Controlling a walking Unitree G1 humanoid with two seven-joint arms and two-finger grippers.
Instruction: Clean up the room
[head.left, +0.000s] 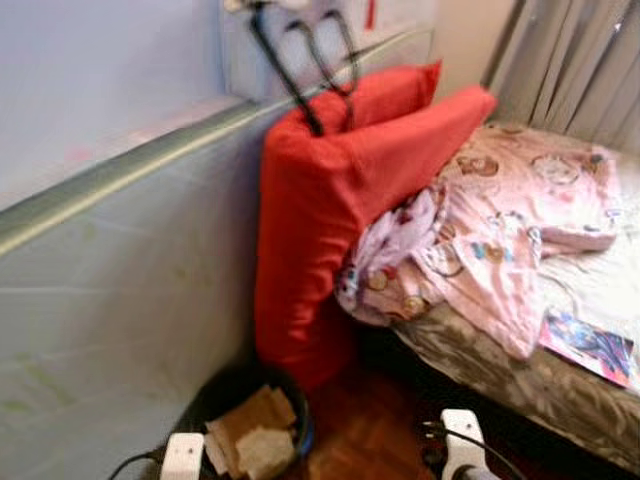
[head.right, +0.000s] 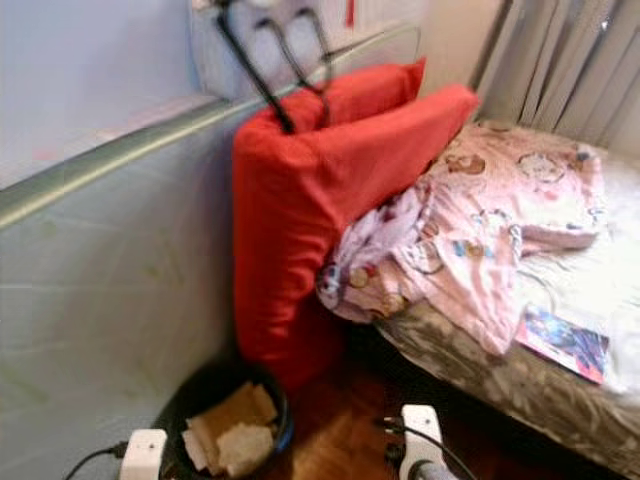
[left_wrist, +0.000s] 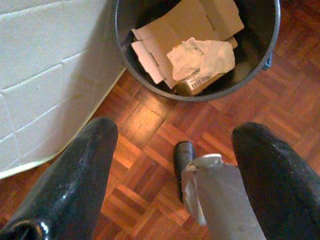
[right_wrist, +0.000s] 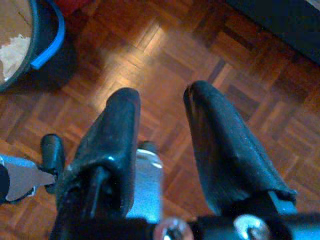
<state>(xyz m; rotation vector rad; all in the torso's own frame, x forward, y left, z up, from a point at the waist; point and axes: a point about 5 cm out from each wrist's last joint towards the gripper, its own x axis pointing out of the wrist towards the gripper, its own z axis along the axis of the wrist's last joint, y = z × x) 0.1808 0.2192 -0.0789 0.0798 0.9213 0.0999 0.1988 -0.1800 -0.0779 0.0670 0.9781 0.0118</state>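
Bed (head.left: 560, 390): occupies the right side, grey-brown patterned cover, running from near right to far right under grey curtains (head.left: 575, 60).
Padded grey-blue panel (head.left: 120, 300): fills the left side, capped by a silver rail.
Red cushions (head.left: 320, 220): two, standing upright, leaning against the panel at the bed's far-left corner; lower end reaches down to the floor.
Pink printed blanket (head.left: 500, 230): crumpled on the bed, its left edge bunched against the cushions, one flap hanging over the bed's near edge.
Parquet floor (left_wrist: 150, 130): reddish-brown, between the panel and the bed.
Black bin (left_wrist: 260, 60): round, on the floor at near left, just below the cushions, beside the panel. Holds flattened cardboard pieces (left_wrist: 175, 25) and crumpled white paper (left_wrist: 202, 55) on top.
Magazine (head.left: 590, 345): colourful cover, flat on the bed at near right.
Left claw (left_wrist: 172, 165): hangs above the floor near the bin, fingers spread wide, nothing between them.
Right claw (right_wrist: 162, 125): hangs over bare parquet, right of the bin, fingers slightly parted, holding nothing.
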